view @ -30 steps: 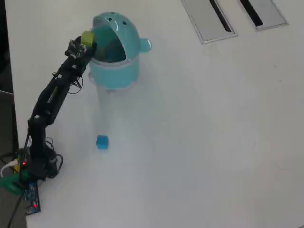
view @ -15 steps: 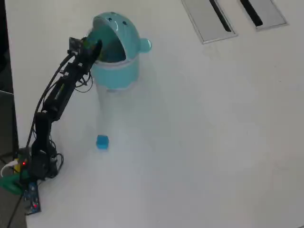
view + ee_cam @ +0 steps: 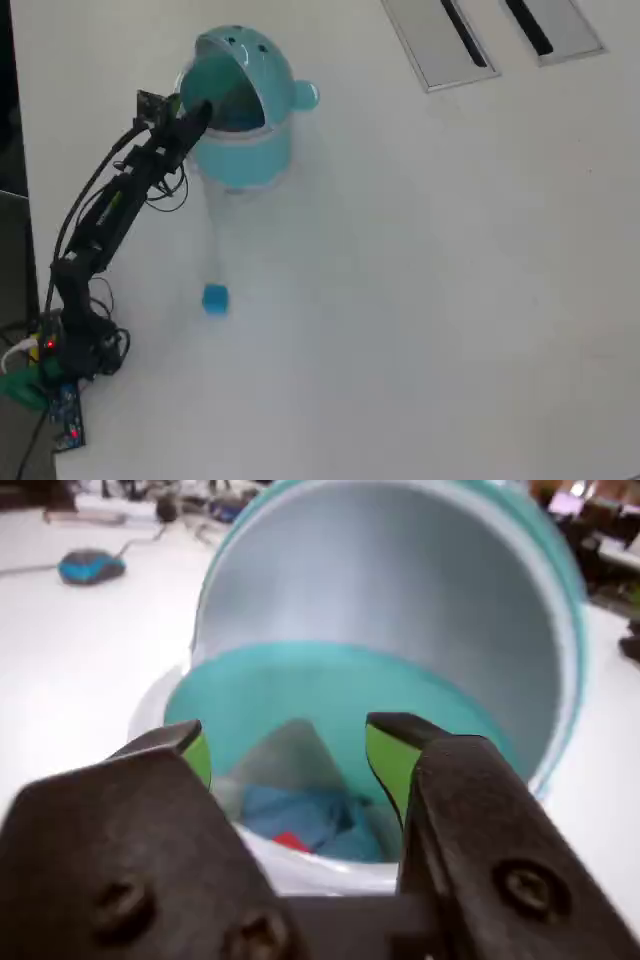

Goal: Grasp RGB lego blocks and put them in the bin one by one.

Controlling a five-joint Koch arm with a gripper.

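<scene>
You have a plain white table (image 3: 430, 300) filling the overhead view. At its far right, two grey metal panels (image 3: 440, 40) sit flush in the top, each with a long dark slot, side by side and angled. In the wrist view, a blue computer mouse (image 3: 90, 566) lies far left on the table, its thin cable (image 3: 145, 542) trailing right. At the near left corner of the overhead view, a small green part (image 3: 22, 385) lies among tangled wires.

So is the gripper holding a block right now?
No, in the wrist view the gripper is open with nothing between its green pads, poised over the bin.
</scene>
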